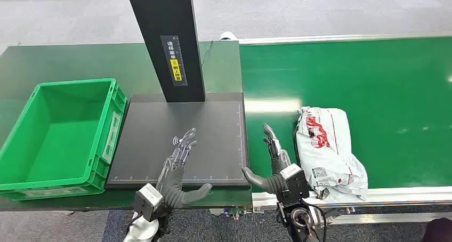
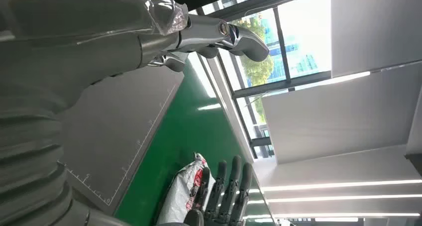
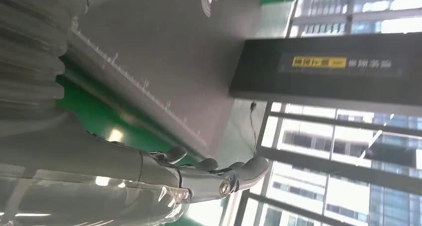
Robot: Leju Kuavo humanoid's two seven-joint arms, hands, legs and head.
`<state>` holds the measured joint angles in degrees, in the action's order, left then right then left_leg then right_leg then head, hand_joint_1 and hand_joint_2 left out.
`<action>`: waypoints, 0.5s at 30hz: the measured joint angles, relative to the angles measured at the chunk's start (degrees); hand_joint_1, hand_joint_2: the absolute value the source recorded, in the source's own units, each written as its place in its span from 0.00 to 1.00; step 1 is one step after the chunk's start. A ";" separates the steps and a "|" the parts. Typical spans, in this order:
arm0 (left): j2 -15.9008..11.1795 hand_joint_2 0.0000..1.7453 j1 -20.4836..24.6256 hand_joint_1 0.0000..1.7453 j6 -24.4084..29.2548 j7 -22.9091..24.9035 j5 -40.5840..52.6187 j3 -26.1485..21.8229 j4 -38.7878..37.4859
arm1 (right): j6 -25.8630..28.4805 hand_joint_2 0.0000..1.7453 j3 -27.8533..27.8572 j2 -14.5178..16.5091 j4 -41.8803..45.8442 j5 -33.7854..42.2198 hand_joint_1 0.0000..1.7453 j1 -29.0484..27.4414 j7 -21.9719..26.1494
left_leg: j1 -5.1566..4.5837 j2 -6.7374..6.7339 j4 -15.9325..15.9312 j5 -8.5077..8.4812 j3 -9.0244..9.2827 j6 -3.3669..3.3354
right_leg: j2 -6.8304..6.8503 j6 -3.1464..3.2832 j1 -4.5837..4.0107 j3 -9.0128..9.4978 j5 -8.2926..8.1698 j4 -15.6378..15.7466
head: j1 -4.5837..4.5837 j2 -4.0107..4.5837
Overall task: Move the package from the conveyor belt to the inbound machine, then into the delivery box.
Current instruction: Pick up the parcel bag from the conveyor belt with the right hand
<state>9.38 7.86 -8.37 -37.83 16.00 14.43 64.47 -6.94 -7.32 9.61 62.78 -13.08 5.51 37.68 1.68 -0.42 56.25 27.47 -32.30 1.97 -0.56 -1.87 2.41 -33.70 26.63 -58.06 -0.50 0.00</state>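
A white plastic package (image 1: 328, 151) with red print lies on the green conveyor belt (image 1: 373, 93), close to its near edge. My right hand (image 1: 273, 162) is open just left of the package, fingers straight and apart, touching nothing. My left hand (image 1: 178, 170) hovers open over the near part of the inbound machine's dark scan plate (image 1: 186, 124). The machine's black post (image 1: 166, 39) rises behind the plate. The green delivery box (image 1: 58, 135) stands empty at the left. In the left wrist view the package (image 2: 181, 191) lies behind my right hand's fingers (image 2: 226, 191).
The scan plate and the box sit on a dark green table (image 1: 53, 61) that adjoins the belt. A light metal rail (image 1: 373, 196) runs along the belt's near edge. A small white object (image 1: 228, 37) lies at the belt's far end.
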 joint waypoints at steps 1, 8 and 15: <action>0.00 1.00 -0.07 0.00 0.00 0.03 -0.01 -0.01 0.11 | 0.37 1.00 0.25 -0.13 0.23 -0.28 0.00 -0.05 -0.18 | 0.00 0.00 0.00 0.00 0.00 0.00 | 0.00 0.00 0.00 0.00 0.00 0.00 | -0.01 0.00; -0.16 1.00 -0.27 0.00 -0.15 0.15 -0.49 -0.38 0.86 | 4.98 1.00 4.33 -2.50 2.95 -3.63 0.00 -0.19 -2.58 | -0.01 0.01 0.01 0.00 -0.01 0.00 | 0.00 0.00 0.01 0.01 0.00 0.00 | -0.01 0.00; -0.38 1.00 -0.44 0.00 -0.21 0.15 -0.66 -0.74 1.26 | 5.57 1.00 7.79 -4.20 4.42 -4.43 0.00 -0.24 -2.99 | 0.00 0.00 0.01 0.00 0.00 0.00 | 0.00 0.00 0.01 0.00 0.00 0.00 | -0.01 0.00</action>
<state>9.00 7.41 -8.58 -37.68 15.34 13.68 65.73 -1.37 0.46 5.41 67.20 -17.51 5.27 34.69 1.67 -0.42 56.26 27.47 -32.30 1.97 -0.57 -1.88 2.42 -33.70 26.63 -58.06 -0.51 0.00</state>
